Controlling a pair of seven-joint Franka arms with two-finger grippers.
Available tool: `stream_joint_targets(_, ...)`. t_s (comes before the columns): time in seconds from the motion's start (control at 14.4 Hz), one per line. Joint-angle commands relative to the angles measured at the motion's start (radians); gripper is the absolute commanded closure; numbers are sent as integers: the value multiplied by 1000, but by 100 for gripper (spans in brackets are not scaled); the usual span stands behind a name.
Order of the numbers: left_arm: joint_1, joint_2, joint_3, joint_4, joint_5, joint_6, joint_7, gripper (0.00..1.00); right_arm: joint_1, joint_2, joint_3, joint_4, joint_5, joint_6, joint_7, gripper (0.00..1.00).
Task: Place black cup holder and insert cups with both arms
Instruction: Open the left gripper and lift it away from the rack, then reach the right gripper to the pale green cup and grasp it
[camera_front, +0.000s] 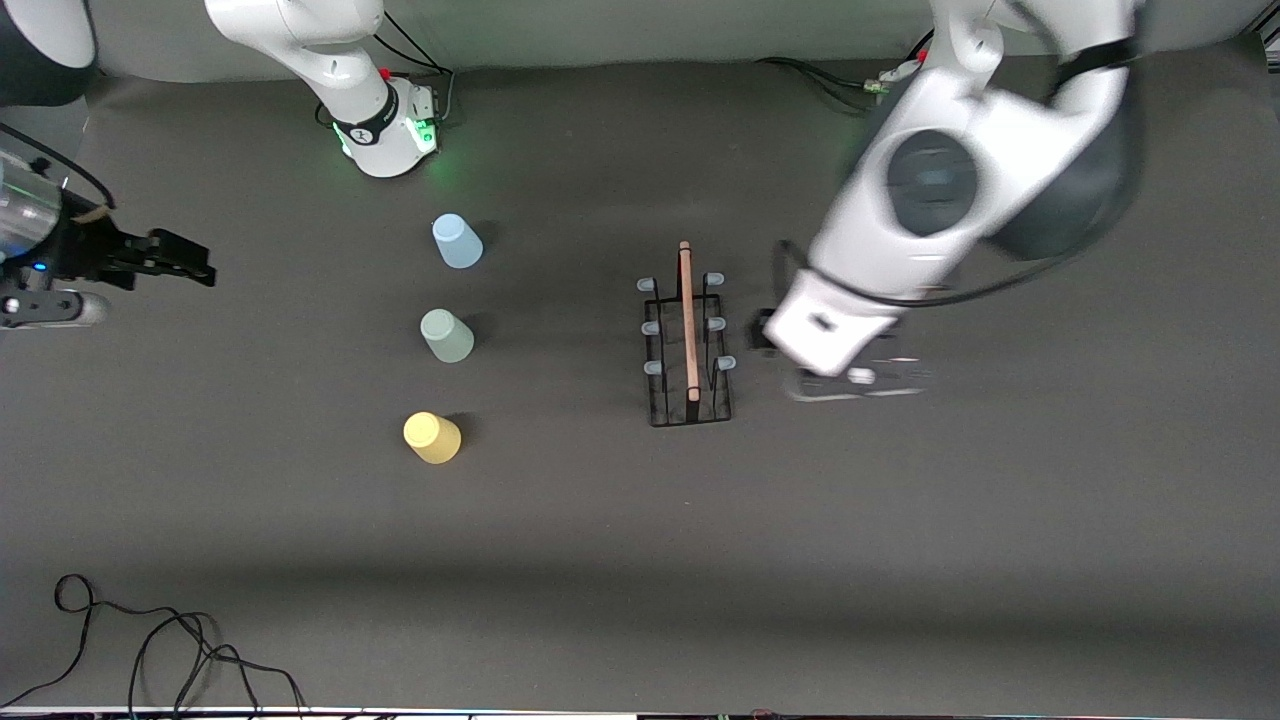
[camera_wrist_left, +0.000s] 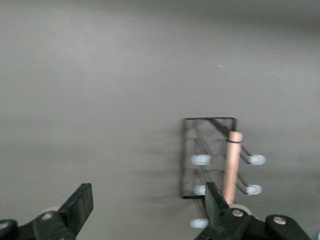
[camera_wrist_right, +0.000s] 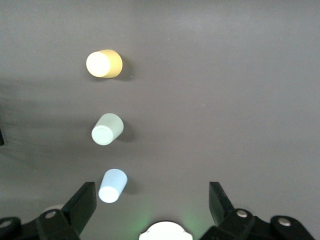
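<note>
left claw (camera_wrist_left: 147, 212) wide, empty, over worktop (camera_front: 900, 520) beside black cup holder (camera_front: 688, 335) | right claw (camera_wrist_right: 152, 210) wide, moving at worktop's end | worktop dark grey

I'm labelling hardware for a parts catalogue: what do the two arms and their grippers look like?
Both arms are glossy white with rounded links and black joint bands. The right arm's base glows green, with black cables by it. The left gripper and the right gripper each have two flat black fingers.
</note>
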Motion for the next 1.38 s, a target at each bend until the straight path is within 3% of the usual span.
stream_joint_targets(0.0, 127, -105, -7, -47, 10, -63, 119, 0, 82, -29, -5, -107, 17, 102, 113, 0)
stream_joint_targets(0.21, 259, -209, -7, -104, 69, -129, 274, 0, 177, -29, -5, -248, 17, 277, 266, 0)
stream_joint_targets(0.48, 427, -264, -8, -115, 83, -212, 515, 0, 252, -8, -3, -441, 17, 527, 386, 0)
stream_joint_targets(0.69, 470, -277, -5, -117, 90, -237, 569, 0, 284, 33, -5, -565, 17, 729, 441, 0)
stream_joint_targets(1.11, 465, -306, -11, -157, 89, -117, 546, 0, 283, 156, -5, -612, 19, 852, 443, 0)
stream_joint_targets(1.31, 466, -310, -13, -169, 89, -125, 555, 0, 291, 199, -3, -664, 17, 951, 443, 0)
